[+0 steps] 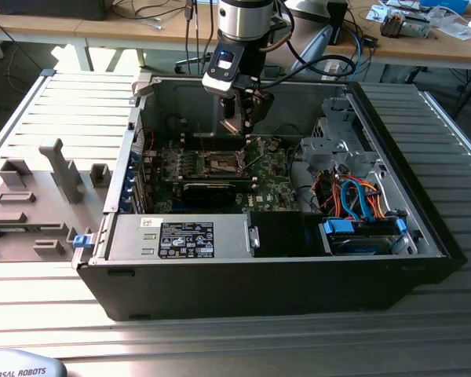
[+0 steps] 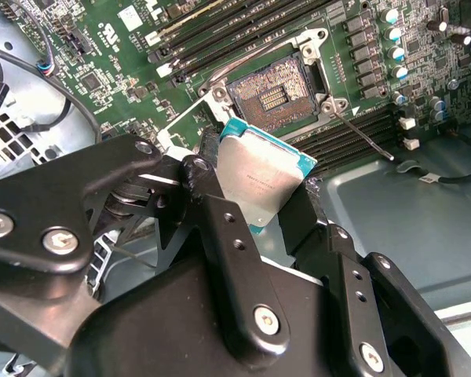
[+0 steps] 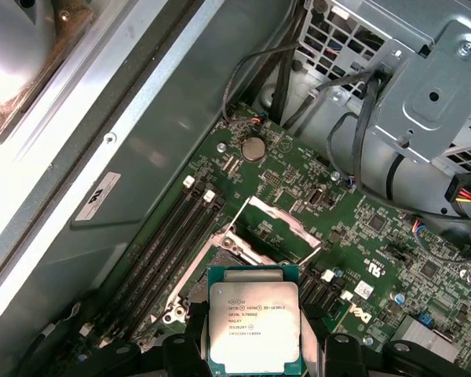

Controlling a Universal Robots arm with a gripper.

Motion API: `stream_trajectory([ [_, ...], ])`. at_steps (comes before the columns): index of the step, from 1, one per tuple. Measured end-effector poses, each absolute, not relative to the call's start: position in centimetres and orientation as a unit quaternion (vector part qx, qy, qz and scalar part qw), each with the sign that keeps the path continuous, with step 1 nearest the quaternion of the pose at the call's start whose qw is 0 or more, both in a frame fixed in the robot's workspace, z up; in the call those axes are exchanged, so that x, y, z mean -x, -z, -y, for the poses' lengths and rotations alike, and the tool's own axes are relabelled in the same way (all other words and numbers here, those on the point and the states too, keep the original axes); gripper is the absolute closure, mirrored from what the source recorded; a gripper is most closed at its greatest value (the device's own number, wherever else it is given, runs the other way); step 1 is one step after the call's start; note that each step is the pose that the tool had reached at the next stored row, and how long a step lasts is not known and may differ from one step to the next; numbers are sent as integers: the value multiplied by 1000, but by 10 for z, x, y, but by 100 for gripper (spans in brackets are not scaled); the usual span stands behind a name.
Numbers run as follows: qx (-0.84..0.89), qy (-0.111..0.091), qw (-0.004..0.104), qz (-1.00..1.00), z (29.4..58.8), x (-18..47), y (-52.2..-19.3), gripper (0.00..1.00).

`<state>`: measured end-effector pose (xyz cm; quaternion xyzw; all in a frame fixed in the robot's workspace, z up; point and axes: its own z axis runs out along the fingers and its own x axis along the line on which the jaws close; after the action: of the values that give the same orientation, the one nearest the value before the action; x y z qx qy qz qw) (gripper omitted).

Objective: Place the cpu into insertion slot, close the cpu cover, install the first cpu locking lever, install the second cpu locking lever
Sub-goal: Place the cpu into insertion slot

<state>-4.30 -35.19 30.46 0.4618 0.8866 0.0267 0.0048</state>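
My gripper [image 2: 259,198] is shut on the cpu [image 2: 261,179], a flat square chip with a silver-grey top and a green edge, held by two opposite sides between black fingers [image 2: 212,206]. The cpu [image 3: 253,323] hangs above the green board, a short way off the insertion slot [image 2: 273,93], whose dark contact field lies bare. The cpu cover [image 3: 276,225], a silvery frame with a window, stands swung up beside the slot. A thin locking lever [image 2: 363,135] sticks out free from the socket corner. In the exterior view the gripper [image 1: 243,127] hovers inside the open computer case over the insertion slot [image 1: 224,162].
Black memory slots [image 3: 169,236] run alongside the socket. A black card [image 1: 212,191] lies across the board in front of it. A metal drive cage [image 1: 336,140] with orange and blue cables [image 1: 359,200] stands at the exterior view's right. The case walls [image 1: 243,279] enclose everything.
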Motion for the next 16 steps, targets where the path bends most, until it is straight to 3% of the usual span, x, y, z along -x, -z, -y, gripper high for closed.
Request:
stream_trajectory([
  [16, -465, -27, 5, -885, 352, 43, -305, 46],
])
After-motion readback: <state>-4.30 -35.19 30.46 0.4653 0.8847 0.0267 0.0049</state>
